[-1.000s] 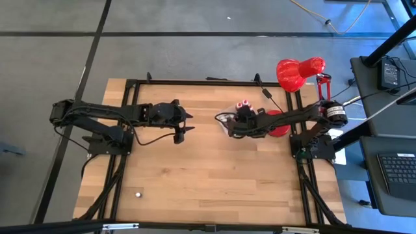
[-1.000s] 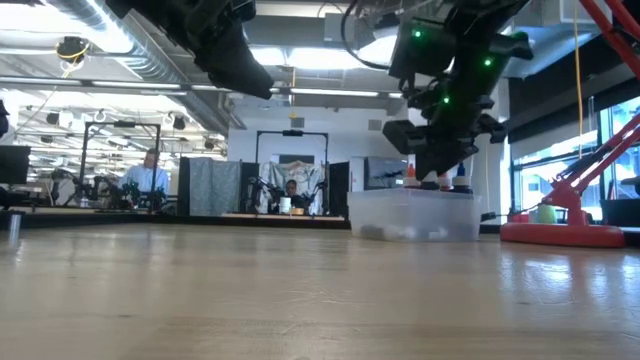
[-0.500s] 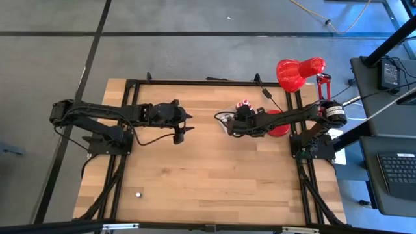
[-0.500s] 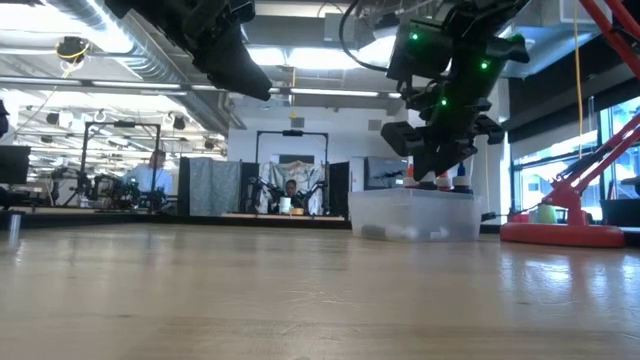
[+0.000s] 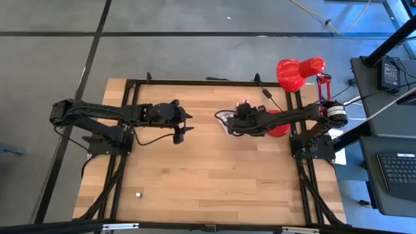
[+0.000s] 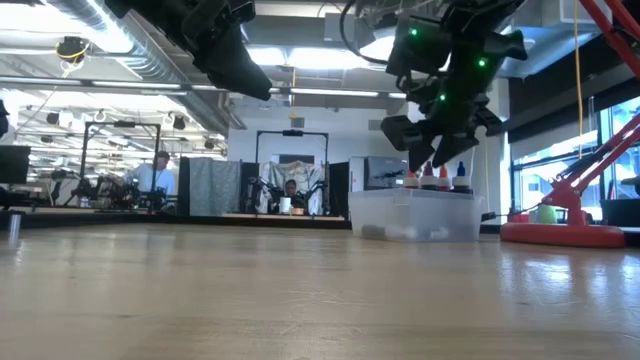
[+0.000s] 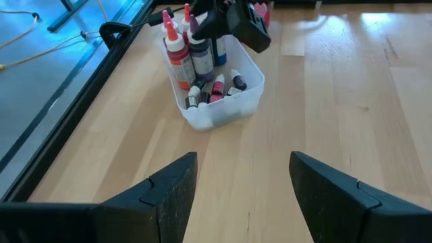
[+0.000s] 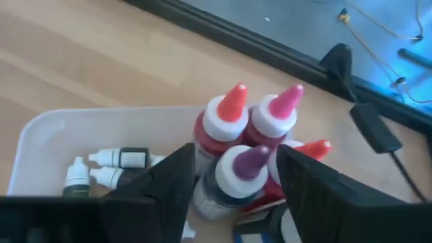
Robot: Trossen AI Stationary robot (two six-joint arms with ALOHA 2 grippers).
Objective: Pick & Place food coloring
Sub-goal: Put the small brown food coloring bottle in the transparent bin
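The food coloring (image 7: 217, 88) is a heap of tiny bottles, dark, pinkish and whitish, lying on the floor of a clear plastic tub (image 7: 226, 116) at the table's far right. Two whitish ones (image 8: 101, 167) show in the right wrist view. Tall squeeze bottles (image 8: 233, 125) with red, pink and purple pointed caps stand in the same tub (image 6: 415, 215). My right gripper (image 8: 235, 154) hangs open above the tall bottles (image 6: 435, 160) and touches nothing. My left gripper (image 5: 187, 123) waits open over the table's middle, facing the tub (image 7: 243, 162).
A red desk lamp (image 5: 299, 71) stands right of the tub, its base (image 6: 565, 235) on the table's right edge. A small white object (image 5: 138, 194) lies near the table's near left corner. Bare wood stretches between the two arms and toward the near edge.
My right gripper has risen from just over the tall bottles' caps to a little higher above the tub, and has opened wider. The bottles and the tub have stayed where they were.
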